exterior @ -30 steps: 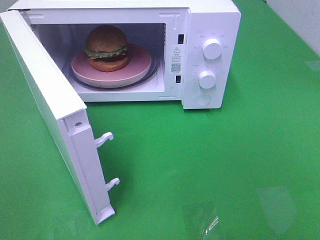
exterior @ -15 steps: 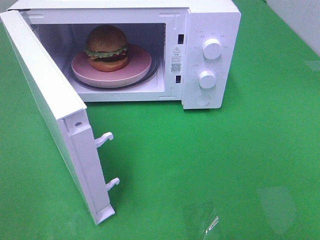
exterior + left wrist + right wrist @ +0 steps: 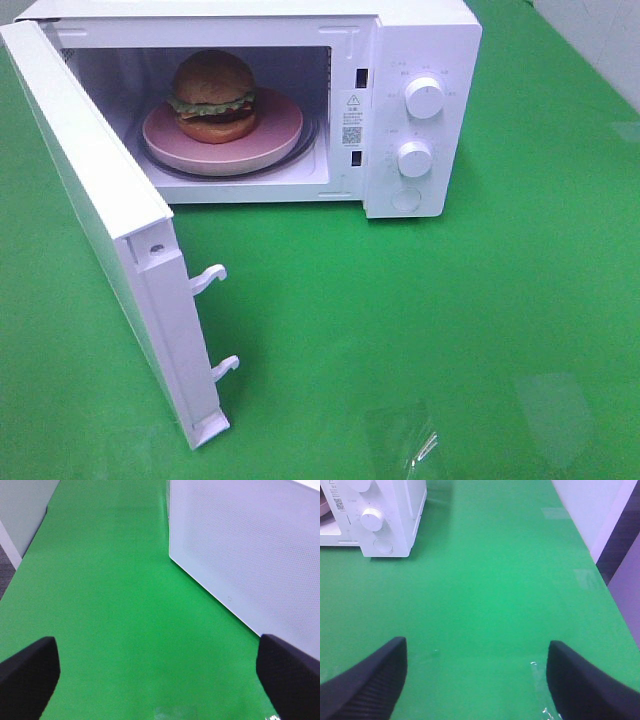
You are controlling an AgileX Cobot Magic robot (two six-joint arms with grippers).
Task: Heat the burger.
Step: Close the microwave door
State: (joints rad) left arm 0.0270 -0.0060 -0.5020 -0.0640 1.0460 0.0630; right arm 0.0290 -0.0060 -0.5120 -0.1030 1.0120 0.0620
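Note:
The burger sits on a pink plate inside the white microwave, whose door hangs wide open toward the front left. Neither arm shows in the high view. My left gripper is open over bare green cloth, with the outer face of the microwave door just beside it. Over the cloth in front of and to the right of the microwave, my right gripper is open too, nothing between its fingers.
Two latch hooks stick out of the door's free edge. The microwave's control panel carries two knobs and a round button. A green cloth covers the table; its right edge runs near my right gripper.

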